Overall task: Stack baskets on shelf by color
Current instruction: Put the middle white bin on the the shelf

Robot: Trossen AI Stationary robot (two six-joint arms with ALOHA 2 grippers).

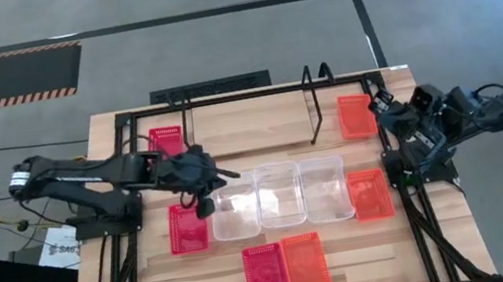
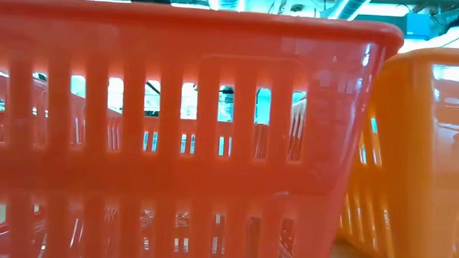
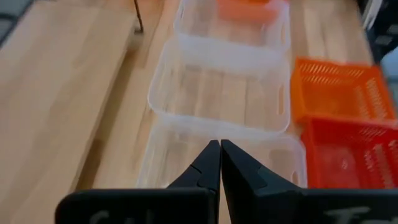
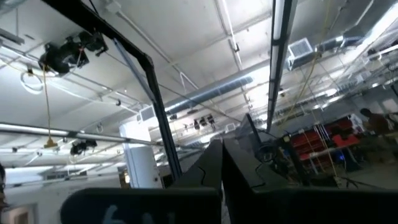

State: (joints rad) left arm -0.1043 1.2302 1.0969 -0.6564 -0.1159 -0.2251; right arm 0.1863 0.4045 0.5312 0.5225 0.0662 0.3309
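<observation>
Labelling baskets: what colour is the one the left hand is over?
Translucent clear basket; the left hand, shut, sits at its edge. Shows best in the left wrist view.

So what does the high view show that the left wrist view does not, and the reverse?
Only the high view shows the shelf, the right gripper raised at the table's right edge, and two red baskets at left. Only the left wrist view shows the left gripper with jaws shut. Both show the three clear baskets in a row.

red basket [image 2: 176, 127] fills low view, orange basket [image 2: 420, 151] cut off right
</observation>
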